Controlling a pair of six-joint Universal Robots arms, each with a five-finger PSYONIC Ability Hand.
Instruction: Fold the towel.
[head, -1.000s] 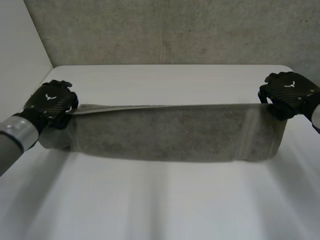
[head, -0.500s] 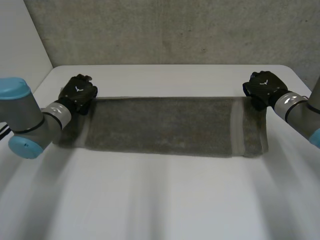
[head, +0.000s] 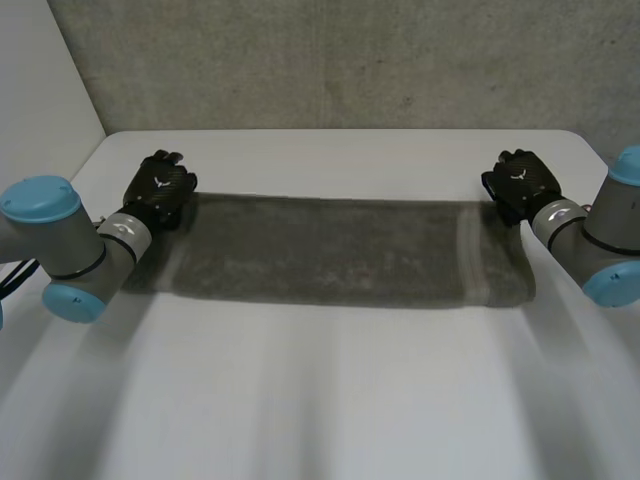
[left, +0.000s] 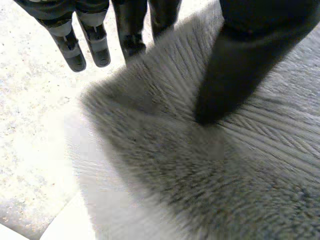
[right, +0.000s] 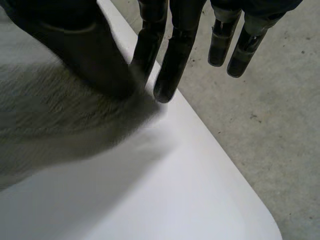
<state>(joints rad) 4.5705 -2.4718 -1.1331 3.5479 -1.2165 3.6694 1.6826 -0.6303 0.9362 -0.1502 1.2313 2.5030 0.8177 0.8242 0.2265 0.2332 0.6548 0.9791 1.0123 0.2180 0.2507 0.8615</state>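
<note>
Towel (head: 330, 250) is lying flat on the table (head: 330, 400) as 1 long grey-brown band. It is running left to right across the far half, with a pale stripe crossing it near the right end. Its far edge is stretching straight between the 2 hands.

Left hand (head: 160, 190) is sitting on the far left corner. In its wrist view the thumb (left: 245, 65) is pressing down on the pile. The fingers (left: 131, 30) nearest it are meeting the cloth's edge, so the corner is being pinched. The remaining fingers are hanging straight over bare floor.

Right hand (head: 520, 185) is sitting on the far right corner in the same way. Its thumb (right: 85, 50) is lying on top of the cloth, and the nearest fingers (right: 172, 60) are closing against it at the corner tip. The remaining fingers are reaching past the table edge, over grey floor (right: 260, 125).

The 2 arms are angling in from the near left and near right. A concrete wall (head: 330, 60) is standing behind the table.
</note>
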